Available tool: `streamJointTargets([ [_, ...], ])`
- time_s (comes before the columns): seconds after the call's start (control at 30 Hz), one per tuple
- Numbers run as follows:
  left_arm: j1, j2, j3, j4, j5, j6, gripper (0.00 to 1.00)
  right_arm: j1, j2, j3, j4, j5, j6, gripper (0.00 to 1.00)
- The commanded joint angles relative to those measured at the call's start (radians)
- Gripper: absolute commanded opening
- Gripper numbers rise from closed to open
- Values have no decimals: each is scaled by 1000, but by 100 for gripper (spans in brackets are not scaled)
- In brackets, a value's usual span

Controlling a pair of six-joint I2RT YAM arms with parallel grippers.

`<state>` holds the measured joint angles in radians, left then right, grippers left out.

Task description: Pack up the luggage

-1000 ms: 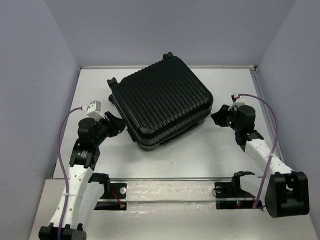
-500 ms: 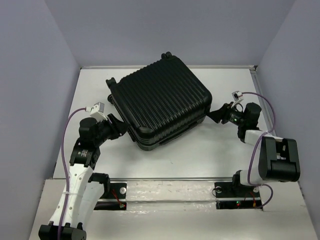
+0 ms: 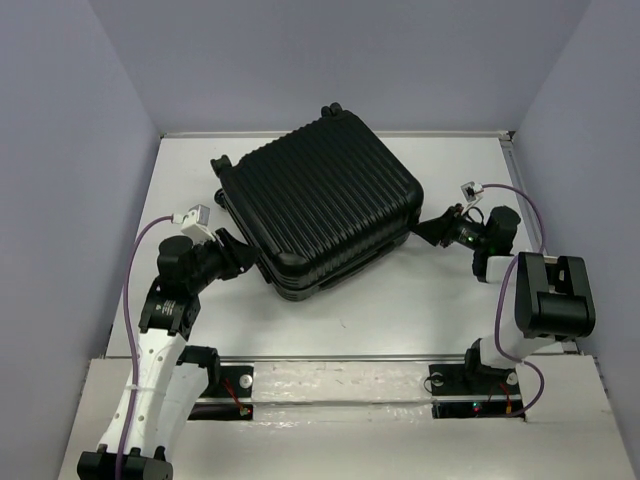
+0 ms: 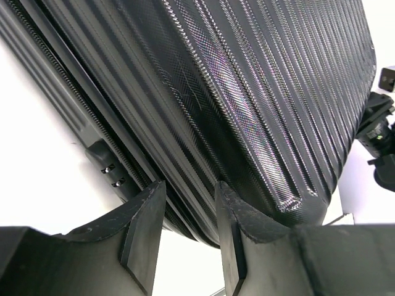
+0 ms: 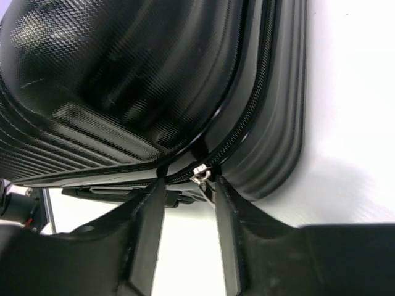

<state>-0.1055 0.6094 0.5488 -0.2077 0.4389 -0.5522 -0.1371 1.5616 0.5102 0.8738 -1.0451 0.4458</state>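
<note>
The luggage (image 3: 320, 205) is a black ribbed hard-shell suitcase lying flat and shut in the middle of the table. My left gripper (image 3: 243, 258) is open at its near-left corner. In the left wrist view the fingertips (image 4: 188, 191) frame the zipper seam of the shell (image 4: 259, 92), with nothing between them. My right gripper (image 3: 430, 230) is open at the suitcase's right corner. In the right wrist view a silver zipper pull (image 5: 200, 174) hangs from the seam just between the fingertips (image 5: 188, 185), close to the right finger (image 5: 225, 203). The shell (image 5: 123, 74) fills the upper left of that view.
A combination lock (image 4: 110, 172) sits on the suitcase's side near my left gripper. Caster wheels (image 3: 333, 109) stick out at the far side. Grey walls close in the white table (image 3: 420, 300) on the left, back and right. A metal rail (image 3: 340, 358) runs along the near edge.
My right arm folded up and its gripper moved slightly left at the suitcase's right corner, by the zipper pull. My left gripper edged closer to the near-left corner. The suitcase shifted slightly left.
</note>
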Motion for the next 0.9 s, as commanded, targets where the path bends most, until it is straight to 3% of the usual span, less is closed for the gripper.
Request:
streamJointTargets([
  [0.0,-3,-22,-15,36,66,-23,47,4,17,30,116,-3,37,37],
  [0.3,-17,1,-55,93,126,-51,45,13,15,22,149,56,83,7],
  [0.47,-74,32,-87,172,116,-95,45,106,-61,1,21,156,6,7],
  [0.5,-113,50,-92,188,110,-107,45,184,-86,-7,-30,190,-25,7],
  [0.53,-134,61,-104,232,95,-118,45,235,-150,-9,-158,321,-89,7],
  [0.67,-207,107,-116,320,60,-164,45,477,-276,-30,-349,630,-136,7],
  [0.87,-241,151,-87,390,24,-196,43,801,-405,-53,-527,888,-111,7],
])
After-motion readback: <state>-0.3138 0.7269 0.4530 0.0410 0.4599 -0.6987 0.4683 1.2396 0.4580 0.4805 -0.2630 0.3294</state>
